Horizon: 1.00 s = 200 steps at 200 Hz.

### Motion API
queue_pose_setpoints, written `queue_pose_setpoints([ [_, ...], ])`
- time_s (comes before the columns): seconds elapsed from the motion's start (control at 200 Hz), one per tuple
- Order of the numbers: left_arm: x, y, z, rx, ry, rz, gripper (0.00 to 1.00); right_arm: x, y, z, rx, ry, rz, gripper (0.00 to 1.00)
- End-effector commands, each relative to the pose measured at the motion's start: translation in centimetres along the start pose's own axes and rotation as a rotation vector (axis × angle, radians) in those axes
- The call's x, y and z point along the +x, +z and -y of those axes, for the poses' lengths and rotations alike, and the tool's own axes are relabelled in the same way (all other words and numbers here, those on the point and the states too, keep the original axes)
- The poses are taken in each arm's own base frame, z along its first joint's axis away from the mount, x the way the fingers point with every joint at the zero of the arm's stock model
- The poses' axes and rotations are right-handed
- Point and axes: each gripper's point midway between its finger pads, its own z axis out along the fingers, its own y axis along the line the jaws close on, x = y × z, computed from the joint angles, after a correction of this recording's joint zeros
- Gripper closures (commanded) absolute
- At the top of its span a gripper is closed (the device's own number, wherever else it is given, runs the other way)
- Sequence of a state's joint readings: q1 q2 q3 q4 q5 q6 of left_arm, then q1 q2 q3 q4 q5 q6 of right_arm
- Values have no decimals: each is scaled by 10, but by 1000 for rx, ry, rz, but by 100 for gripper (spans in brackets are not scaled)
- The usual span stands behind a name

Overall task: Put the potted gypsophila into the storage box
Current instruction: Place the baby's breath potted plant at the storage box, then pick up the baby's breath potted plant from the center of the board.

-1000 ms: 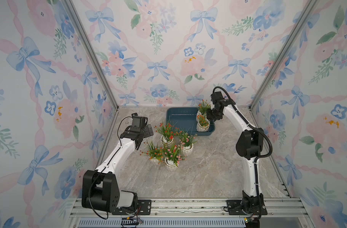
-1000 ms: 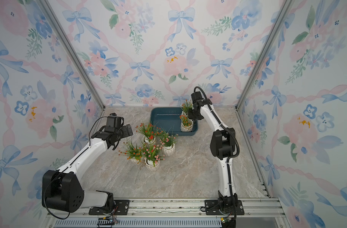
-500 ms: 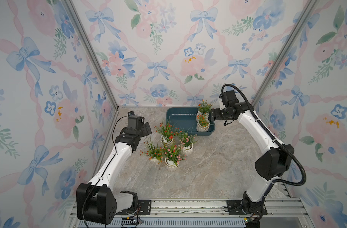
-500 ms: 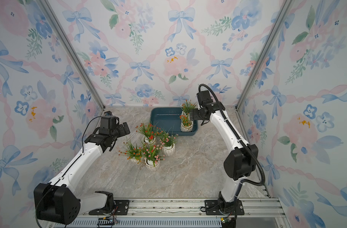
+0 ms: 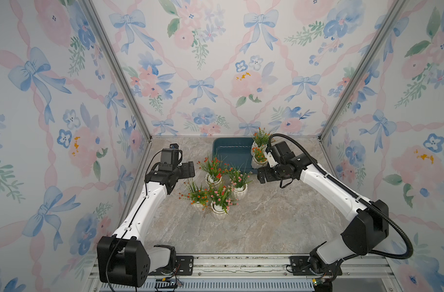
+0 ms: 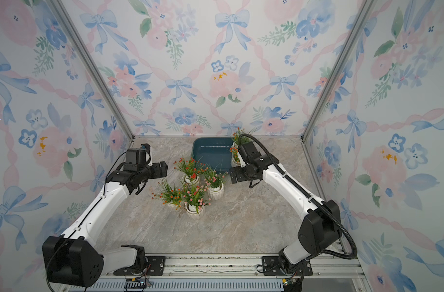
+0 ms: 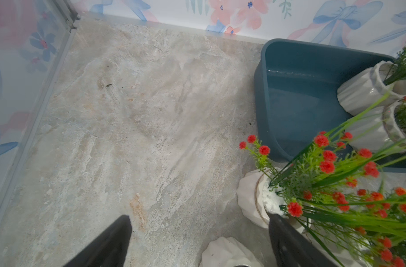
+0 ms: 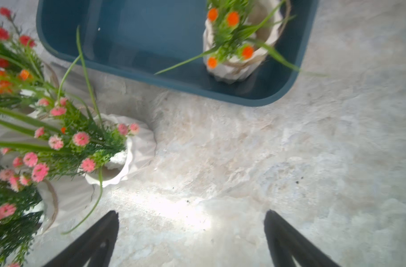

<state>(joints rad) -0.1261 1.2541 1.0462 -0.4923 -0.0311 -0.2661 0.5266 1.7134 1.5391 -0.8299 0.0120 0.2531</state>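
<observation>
The storage box [image 5: 231, 154] [image 6: 210, 154], a dark teal tray, lies at the back of the table. Two potted gypsophila stand in its right end, one at the back [image 5: 259, 138] and one in front [image 5: 258, 159] [image 8: 234, 67]. Several more pots cluster on the table before the box, among them a red-flowered one [image 5: 214, 175] [image 7: 250, 196] and a pink-flowered one [image 5: 240, 186] [image 8: 137, 150]. My left gripper [image 5: 188, 170] [image 7: 198, 217] is open just left of the cluster. My right gripper [image 5: 262, 175] [image 8: 191, 212] is open over bare table beside the box's front right corner.
Flowered walls with metal corner posts [image 5: 119, 75] close in the marble table [image 5: 266, 222] on three sides. A black cable [image 5: 342, 182] loops over my right arm. The box's left part [image 7: 290, 111] holds nothing.
My right gripper has opened, left the front pot standing in the box and drawn back toward the table's front. My left gripper has hardly shifted beside the cluster.
</observation>
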Motion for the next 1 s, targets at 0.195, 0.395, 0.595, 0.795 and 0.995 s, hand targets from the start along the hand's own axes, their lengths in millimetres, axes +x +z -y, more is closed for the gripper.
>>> queue_pose_setpoints([
  [0.195, 17, -6, 17, 32, -20, -57, 9, 15, 33, -27, -109, 107, -78, 6],
  [0.395, 54, -5, -34, -218, -242, -155, 10, 19, 44, -24, -101, 124, -94, 7],
  [0.595, 92, -23, -79, -307, -547, -176, 7, 28, 54, -15, -105, 143, -123, 7],
  [0.795, 127, -35, -82, -302, -675, -216, 9, 38, 59, -4, -108, 155, -138, 7],
  [0.995, 122, -68, -95, -359, -737, -153, 10, 48, 61, 10, -117, 180, -148, 7],
])
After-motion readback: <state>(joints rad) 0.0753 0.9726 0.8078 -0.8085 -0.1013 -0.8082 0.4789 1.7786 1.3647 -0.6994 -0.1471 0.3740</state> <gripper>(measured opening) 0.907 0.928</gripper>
